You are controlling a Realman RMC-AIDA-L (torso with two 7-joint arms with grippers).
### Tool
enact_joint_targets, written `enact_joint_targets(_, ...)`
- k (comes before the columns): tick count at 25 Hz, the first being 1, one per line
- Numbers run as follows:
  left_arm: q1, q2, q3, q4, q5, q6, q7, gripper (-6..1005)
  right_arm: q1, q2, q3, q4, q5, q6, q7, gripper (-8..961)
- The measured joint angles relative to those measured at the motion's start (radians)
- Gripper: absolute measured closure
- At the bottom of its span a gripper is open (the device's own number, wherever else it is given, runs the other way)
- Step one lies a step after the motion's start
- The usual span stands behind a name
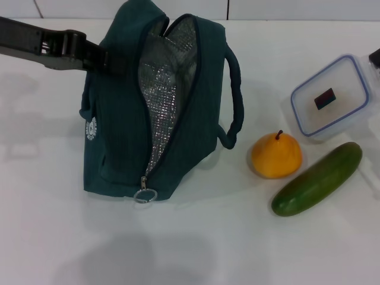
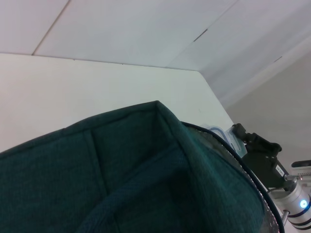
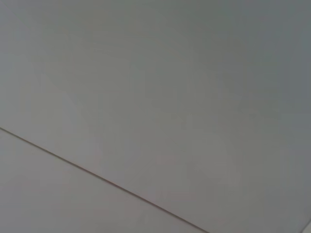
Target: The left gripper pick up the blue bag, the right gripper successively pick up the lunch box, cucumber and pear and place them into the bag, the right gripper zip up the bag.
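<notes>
The blue bag (image 1: 119, 130) stands upright on the white table, its zipper undone and the silver lining showing. My left gripper (image 1: 102, 58) reaches in from the left and is shut on the bag's upper left side; the lower part of the left wrist view is filled by the bag's teal fabric (image 2: 121, 170). To the bag's right lie the pear (image 1: 276, 155), the cucumber (image 1: 317, 178) and the closed lunch box (image 1: 330, 98). My right gripper (image 1: 375, 57) shows only as a dark bit at the right edge, beside the lunch box; the left wrist view shows the right gripper (image 2: 256, 153) beyond the bag.
The bag's ring zipper pull (image 1: 145, 195) hangs at the low front end of the opening. A loop handle (image 1: 236, 101) sticks out on the bag's right side. The white table (image 1: 196, 249) stretches in front of the bag. The right wrist view shows only a plain pale surface.
</notes>
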Motion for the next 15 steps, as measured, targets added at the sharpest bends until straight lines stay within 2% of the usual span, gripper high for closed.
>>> enact_joint_targets(15, 0.001, 0.0, 0.0, 0.0, 0.0, 0.0, 0.0, 955, -0.015, -0.001, 0.001, -0.003, 0.002, 0.004, 0.007, 930)
